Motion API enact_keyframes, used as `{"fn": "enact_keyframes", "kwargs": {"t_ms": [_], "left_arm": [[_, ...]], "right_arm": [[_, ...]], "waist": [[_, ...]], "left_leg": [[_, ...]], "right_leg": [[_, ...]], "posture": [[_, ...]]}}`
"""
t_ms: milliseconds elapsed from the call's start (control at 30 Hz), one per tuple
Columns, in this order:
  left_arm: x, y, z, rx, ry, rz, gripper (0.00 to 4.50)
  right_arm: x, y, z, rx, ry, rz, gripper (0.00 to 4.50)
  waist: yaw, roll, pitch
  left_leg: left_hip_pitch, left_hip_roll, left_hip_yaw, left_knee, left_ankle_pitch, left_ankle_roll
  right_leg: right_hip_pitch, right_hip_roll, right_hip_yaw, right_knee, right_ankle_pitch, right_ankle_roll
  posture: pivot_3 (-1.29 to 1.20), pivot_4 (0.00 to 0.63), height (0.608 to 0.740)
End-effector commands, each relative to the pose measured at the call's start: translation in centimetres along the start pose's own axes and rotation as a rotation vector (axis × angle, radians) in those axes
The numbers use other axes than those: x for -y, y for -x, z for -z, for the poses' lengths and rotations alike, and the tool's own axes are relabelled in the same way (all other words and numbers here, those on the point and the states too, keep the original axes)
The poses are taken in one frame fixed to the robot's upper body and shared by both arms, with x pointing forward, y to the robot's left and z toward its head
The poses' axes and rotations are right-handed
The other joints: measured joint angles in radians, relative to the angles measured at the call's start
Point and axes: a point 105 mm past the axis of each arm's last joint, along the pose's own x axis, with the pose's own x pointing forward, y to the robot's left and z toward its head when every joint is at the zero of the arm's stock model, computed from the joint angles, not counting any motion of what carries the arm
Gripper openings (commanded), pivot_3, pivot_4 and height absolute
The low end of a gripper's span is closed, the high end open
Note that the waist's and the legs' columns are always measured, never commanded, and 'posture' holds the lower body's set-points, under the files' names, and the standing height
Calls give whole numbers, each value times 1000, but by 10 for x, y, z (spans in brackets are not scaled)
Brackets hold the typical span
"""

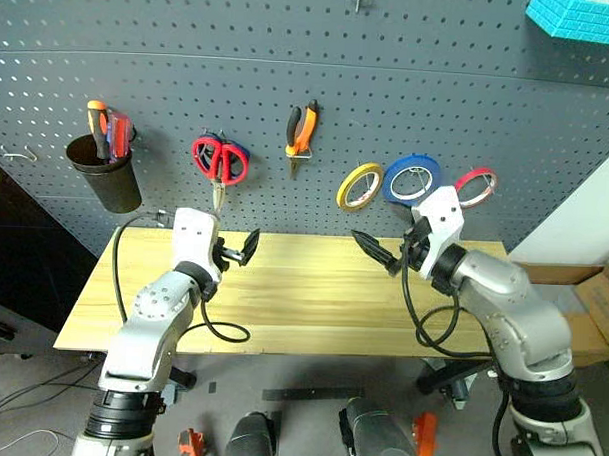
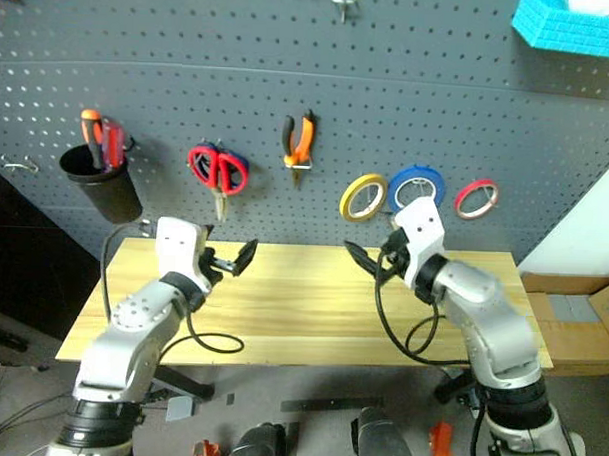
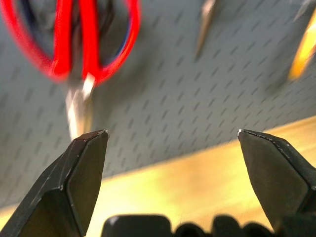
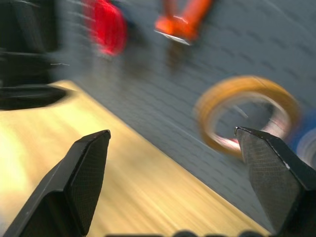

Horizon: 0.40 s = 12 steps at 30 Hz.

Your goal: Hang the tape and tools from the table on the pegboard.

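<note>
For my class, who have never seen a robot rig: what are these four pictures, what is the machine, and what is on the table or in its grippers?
It is a humanoid robot with two arms, each ending in a two-fingered black gripper. Two pictures come from head cameras looking down over the arms; two come from wrist cameras looking along the fingers. The left gripper and right gripper are both open and hold nothing, above the table. The tools hang on the pegboard: the red-handled scissors, the orange-and-black pliers, the yellow tape, a blue roll and a red roll. The screwdriver stands in a dark cup.
</note>
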Motion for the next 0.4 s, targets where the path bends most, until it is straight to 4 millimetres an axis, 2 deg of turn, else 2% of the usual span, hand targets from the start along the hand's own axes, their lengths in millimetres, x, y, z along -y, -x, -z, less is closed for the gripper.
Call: {"fn": "enact_keyframes", "kwargs": {"t_ms": [33,133,167,267,333,400], "left_arm": [[-4,5,1,14,7,-60,4487],[-11,8,22,-39,7,-127,4487],[-12,9,26,-48,2,-137,4487],[-26,16,50,-110,59,-236,4487],[-36,21,62,-131,82,-304,4487],[-41,24,67,-129,86,-336,4487]], "right_arm": [[28,12,32,0,51,242,4160],[34,25,71,-58,61,333,4160],[34,27,78,-67,61,343,4160],[38,40,111,-126,-19,397,4160],[37,45,128,-162,-17,396,4160],[37,48,136,-178,-18,396,4160]], "waist": [[1,0,-16],[3,2,-33],[3,3,-41],[2,6,-58],[2,7,-70],[2,6,-72]], "left_leg": [[0,0,0,0,0,0],[0,0,1,-2,0,0],[1,0,2,-2,0,0],[4,0,3,-2,0,0],[6,0,3,-2,0,0],[17,0,3,-4,0,0]], "right_leg": [[0,0,0,0,0,0],[0,0,1,-2,0,0],[0,0,1,-2,0,0],[2,0,2,-2,0,0],[4,0,2,-2,-2,2],[17,1,2,-6,-4,3]], "posture": [[-104,75,740],[-93,56,740],[-89,51,740],[-69,27,740],[-62,16,740],[-58,10,740]]}}
